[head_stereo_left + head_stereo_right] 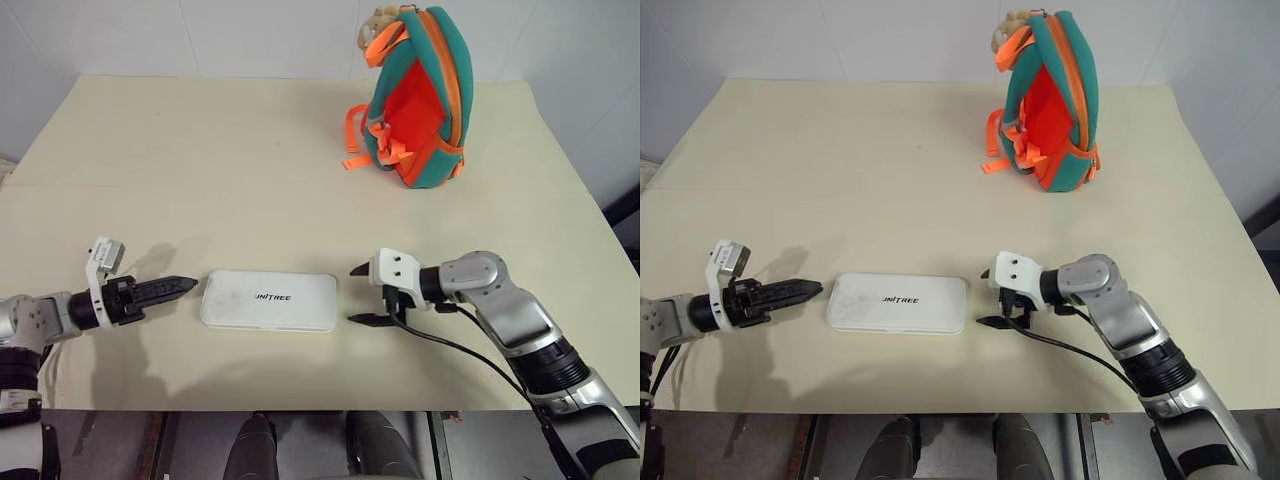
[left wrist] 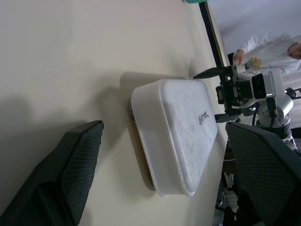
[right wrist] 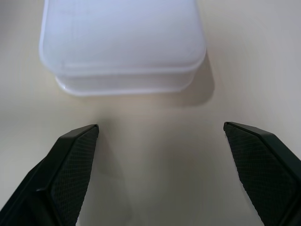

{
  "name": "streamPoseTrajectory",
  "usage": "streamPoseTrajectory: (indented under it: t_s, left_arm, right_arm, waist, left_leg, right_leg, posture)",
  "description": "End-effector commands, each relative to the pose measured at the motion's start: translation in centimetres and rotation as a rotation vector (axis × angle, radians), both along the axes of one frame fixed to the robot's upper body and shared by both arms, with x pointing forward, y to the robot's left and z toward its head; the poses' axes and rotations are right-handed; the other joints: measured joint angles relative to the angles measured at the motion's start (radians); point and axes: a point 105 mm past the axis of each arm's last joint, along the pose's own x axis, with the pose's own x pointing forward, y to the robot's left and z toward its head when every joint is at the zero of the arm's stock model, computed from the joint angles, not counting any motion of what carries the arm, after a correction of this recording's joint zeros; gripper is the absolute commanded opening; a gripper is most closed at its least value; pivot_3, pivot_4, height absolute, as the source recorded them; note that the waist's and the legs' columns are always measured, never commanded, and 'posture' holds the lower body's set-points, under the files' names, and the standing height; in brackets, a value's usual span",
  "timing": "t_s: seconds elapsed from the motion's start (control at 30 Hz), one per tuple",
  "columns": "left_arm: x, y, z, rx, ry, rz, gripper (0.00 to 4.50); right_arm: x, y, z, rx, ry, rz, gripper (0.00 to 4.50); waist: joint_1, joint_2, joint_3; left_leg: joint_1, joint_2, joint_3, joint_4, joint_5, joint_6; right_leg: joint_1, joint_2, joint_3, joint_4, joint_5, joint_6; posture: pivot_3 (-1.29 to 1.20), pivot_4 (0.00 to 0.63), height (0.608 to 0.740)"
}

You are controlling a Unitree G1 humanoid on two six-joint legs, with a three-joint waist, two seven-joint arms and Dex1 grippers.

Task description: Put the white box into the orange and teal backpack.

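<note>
I see the white box [image 1: 269,299] lying flat near the front edge of the cream table [image 1: 200,170], long side across my view, with dark lettering on its lid that reads "UNITREE". It sits between my two grippers, touched by neither. My left gripper [image 1: 178,288] points at the box's left short end from just beside it, and in its wrist view the two black fingers [image 2: 70,174] stand wide apart with the box ahead of them. My right gripper [image 1: 362,295] faces the right short end, jaws spread wide and empty, a small gap of bare table before the box. The orange and teal backpack [image 1: 420,100] stands upright well apart at the far right of the table, orange straps hanging, a tan plush toy [image 1: 378,22] at its top.
</note>
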Motion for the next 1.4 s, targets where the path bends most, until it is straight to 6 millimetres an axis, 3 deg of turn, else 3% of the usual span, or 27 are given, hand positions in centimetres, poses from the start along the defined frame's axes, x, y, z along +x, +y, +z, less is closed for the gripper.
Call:
streamPoseTrajectory:
  t_s: [0.03,0.53,0.93,1.37,1.4]
  left_arm:
    - [-0.2,-0.3,-1.0,0.015,0.042,-0.028,4.48]
    - [0.3,-1.7,-1.6,0.01,0.064,-0.097,4.48]
    - [0.1,-3.8,-2.0,-0.025,0.097,-0.184,4.48]
    - [0.6,-4.4,-1.6,-0.051,0.06,-0.19,4.48]
    - [0.5,-4.4,-1.5,-0.06,0.058,-0.194,4.3]
  right_arm:
    - [-0.2,0.5,1.2,0.007,-0.06,0.031,4.5]
    - [0.0,1.3,2.3,0.027,-0.098,0.044,4.5]
    - [0.3,2.0,2.4,0.043,-0.114,0.059,4.5]
    - [0.3,1.7,2.1,0.043,-0.111,0.049,4.5]
    - [0.3,1.6,2.1,0.042,-0.11,0.048,4.5]
  waist:
    - [0.001,0.0,0.0]
    - [0.004,0.0,0.0]
    - [0.003,0.0,0.0]
    - [0.008,0.0,0.0]
    - [0.008,0.0,0.0]
  left_leg:
    - [0.0,0.0,0.0,0.0,0.0,0.0]
    - [0.0,0.0,0.0,0.0,0.0,0.0]
    - [0.0,0.0,0.0,0.001,0.0,0.0]
    - [0.001,0.0,0.0,0.002,0.0,0.0]
    - [0.001,0.0,0.0,0.002,0.0,0.0]
  right_leg:
    - [0.0,0.0,0.0,0.0,0.0,0.0]
    - [0.001,0.0,0.0,0.0,0.0,0.0]
    - [0.001,0.0,0.0,0.0,0.0,0.0]
    - [0.002,0.0,0.0,0.001,0.0,0.001]
    - [0.002,0.0,0.0,0.001,0.0,0.001]
  posture:
    - [0.0,0.15,0.74]
    - [0.0,0.15,0.74]
    - [0.0,0.15,0.74]
    - [0.0,0.15,0.74]
    - [0.0,0.15,0.74]
